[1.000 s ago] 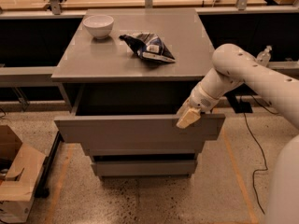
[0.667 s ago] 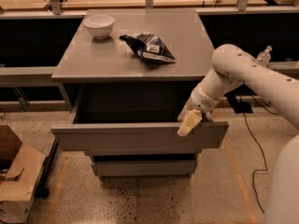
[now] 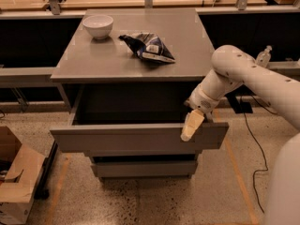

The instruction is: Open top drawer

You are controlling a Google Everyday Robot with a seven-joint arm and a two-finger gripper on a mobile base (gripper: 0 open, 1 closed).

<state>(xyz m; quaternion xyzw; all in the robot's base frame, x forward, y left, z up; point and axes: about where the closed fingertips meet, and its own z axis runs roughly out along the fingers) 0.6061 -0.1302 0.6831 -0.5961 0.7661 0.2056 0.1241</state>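
Observation:
The top drawer (image 3: 136,137) is a wide plain grey handleless front, pulled well out from the grey cabinet (image 3: 140,55). Its dark inside shows behind the front. My gripper (image 3: 192,124) hangs over the drawer front's top edge near its right end, with its cream fingers (image 3: 190,128) pointing down across the front. The white arm reaches in from the right. A narrower grey drawer front (image 3: 143,168) sits below, closed.
A white bowl (image 3: 98,26) and a dark crumpled snack bag (image 3: 149,47) lie on the cabinet's top. A cardboard box (image 3: 16,177) stands on the floor at left. Wooden benches run along the back. A cable (image 3: 251,144) trails on the floor at right.
The top drawer has slid further out toward the camera, and my gripper has moved with its front edge.

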